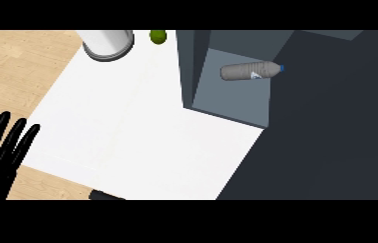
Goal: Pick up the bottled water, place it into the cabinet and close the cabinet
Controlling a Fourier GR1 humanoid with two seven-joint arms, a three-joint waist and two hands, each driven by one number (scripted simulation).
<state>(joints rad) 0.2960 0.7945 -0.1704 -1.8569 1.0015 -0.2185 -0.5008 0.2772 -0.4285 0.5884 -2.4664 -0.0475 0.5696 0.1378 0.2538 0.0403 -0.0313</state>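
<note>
One bottled water [251, 71] lies on its side inside the open cabinet [229, 94], far right.
Left hand [15, 142] rests at the near left edge, fingers straight and spread, holding nothing. White worktop [140, 127] carries a white canister [108, 43] and a lime [158, 36] at its far side.

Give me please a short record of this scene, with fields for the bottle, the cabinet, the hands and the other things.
bottle: bottled water lying on its side inside the cabinet, cap toward the view's right
cabinet: cabinet open, dark grey, at the white counter's far right
left hand: left hand open, fingers up, resting at the view's left edge
right hand: not in view
other things: white round container and green fruit at the counter's far edge
</note>
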